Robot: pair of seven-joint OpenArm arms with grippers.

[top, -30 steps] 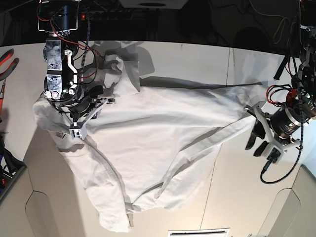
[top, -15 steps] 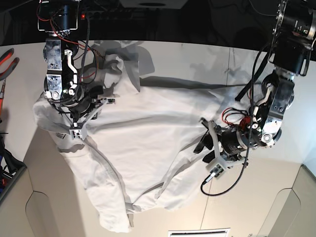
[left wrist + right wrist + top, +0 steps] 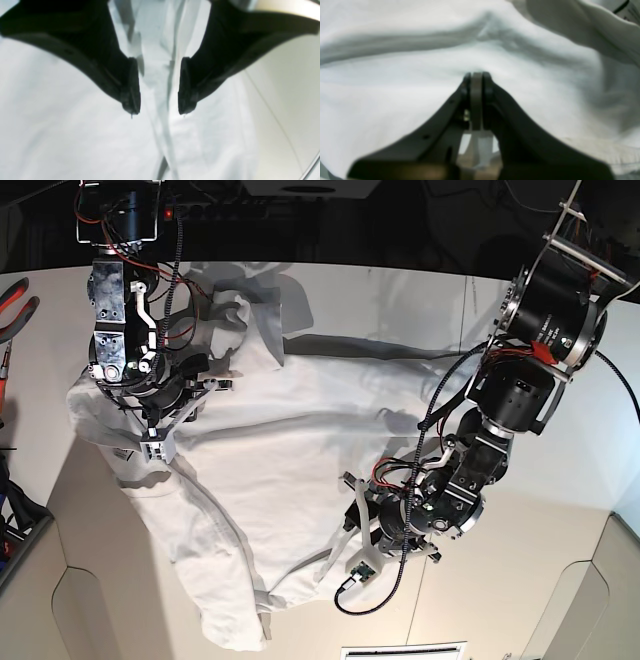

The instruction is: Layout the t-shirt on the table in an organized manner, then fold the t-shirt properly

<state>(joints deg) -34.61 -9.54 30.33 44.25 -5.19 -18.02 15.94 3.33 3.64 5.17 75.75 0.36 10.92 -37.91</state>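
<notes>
- While the t-shirt (image 3: pixel 75 130) fills most of the left wrist view, the left hand (image 3: pixel 158 110) is seen with its jaws standing partly open and nothing between them; a raised crease of cloth runs up the gap below the tips, and a strip of bare surface (image 3: pixel 295 95) is seen at the right.
- Seen from the right wrist, the right hand (image 3: pixel 476 75) is pressed together, tips meeting on a low ridge of the white cloth; a pinch of fabric appears to be held, though the blur prevents that from being settled. A thicker folded edge is seen at the upper right.
- Seen from the base view, the garment is spread crumpled across the middle of the surface, one side bunched and doubled over near the right hand at the upper left, the lower hem rolled under toward the near edge. The left hand is lowered over the lower right part of the cloth, by a diagonal fold.
- Layout is judged unfinished. If the open jaws are closed on the crease, two layers may be caught together, and a pull would then drag the fold along rather than open it. With the far side pinned, a hard pull may also stretch the cloth or slide the whole shirt off square.
</notes>
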